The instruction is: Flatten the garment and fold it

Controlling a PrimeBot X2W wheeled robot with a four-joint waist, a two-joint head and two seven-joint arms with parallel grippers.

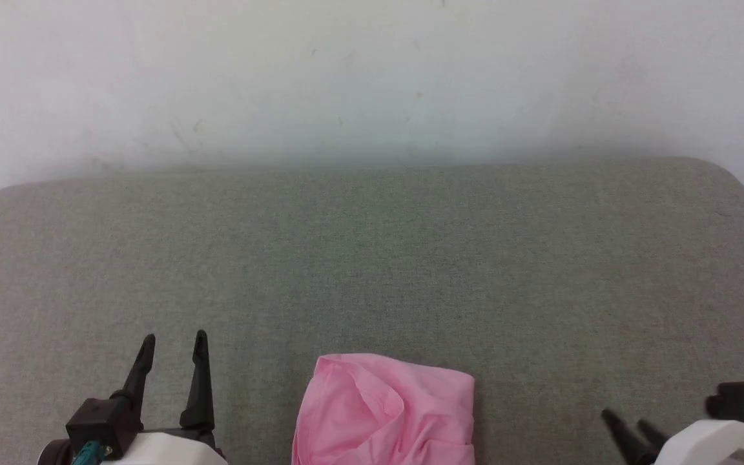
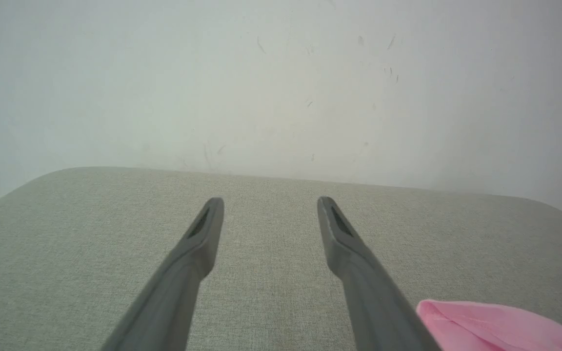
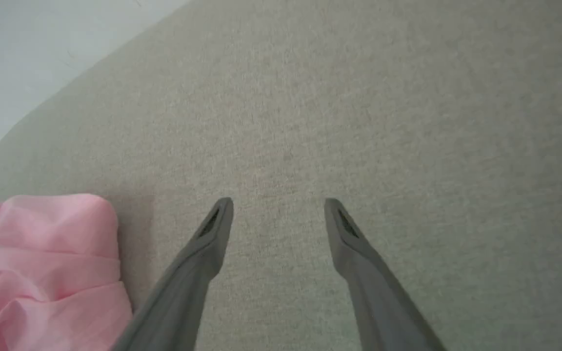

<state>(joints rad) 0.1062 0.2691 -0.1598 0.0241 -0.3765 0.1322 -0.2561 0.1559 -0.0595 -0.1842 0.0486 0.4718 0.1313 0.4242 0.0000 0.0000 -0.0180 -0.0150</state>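
Head view: the crumpled garment (image 1: 385, 413) lies at the grey counter's (image 1: 372, 258) near edge, between the left gripper (image 1: 174, 336) and the right gripper (image 1: 622, 417), touching neither. Left wrist view: fingers spread, empty, facing a white wall (image 2: 281, 73). Right wrist view: fingers spread, empty, beside the garment's folds.

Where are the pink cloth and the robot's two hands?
garment (image 1: 385, 413), head view, its wrinkled middle.
left gripper (image 1: 175, 335), head view, midway between its fingertips.
right gripper (image 1: 622, 418), head view, midway between its fingertips.
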